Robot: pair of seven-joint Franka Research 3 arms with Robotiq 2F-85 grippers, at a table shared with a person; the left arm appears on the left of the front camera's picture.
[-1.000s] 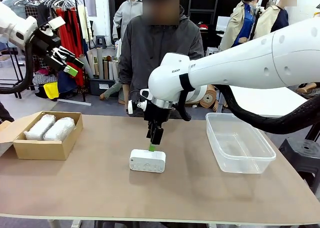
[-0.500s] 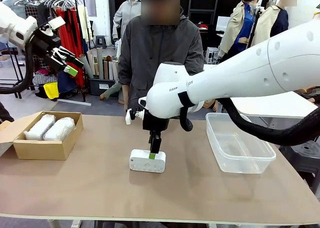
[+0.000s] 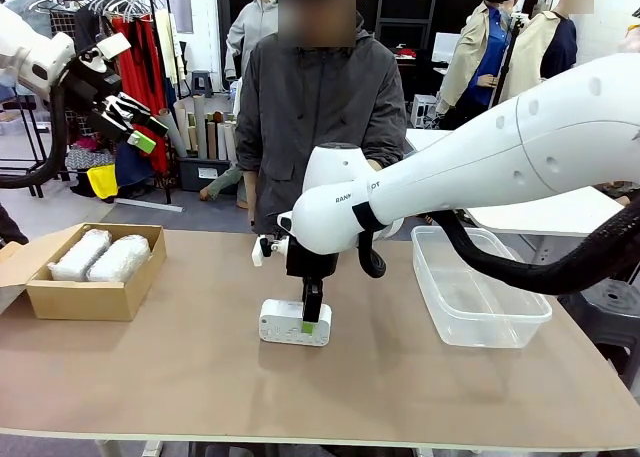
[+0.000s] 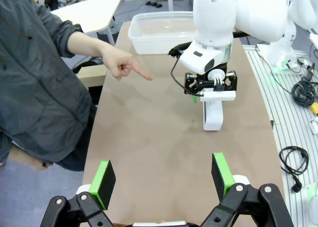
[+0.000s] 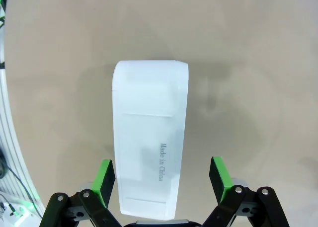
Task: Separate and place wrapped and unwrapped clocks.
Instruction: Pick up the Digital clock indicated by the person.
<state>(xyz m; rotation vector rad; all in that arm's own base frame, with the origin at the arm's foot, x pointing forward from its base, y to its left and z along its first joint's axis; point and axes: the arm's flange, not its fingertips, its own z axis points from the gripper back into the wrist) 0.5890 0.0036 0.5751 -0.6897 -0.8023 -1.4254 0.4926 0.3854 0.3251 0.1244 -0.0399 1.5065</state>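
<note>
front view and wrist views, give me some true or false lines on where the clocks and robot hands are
The bare white clock lies on the table between the cardboard box and the plastic tub. True.
The robot's right hand is shut on that clock. False: it straddles the clock, open.
Two wrapped clocks sit in the box. True.
The robot's left hand rests on the table. False: it hangs in the air, open.
</note>
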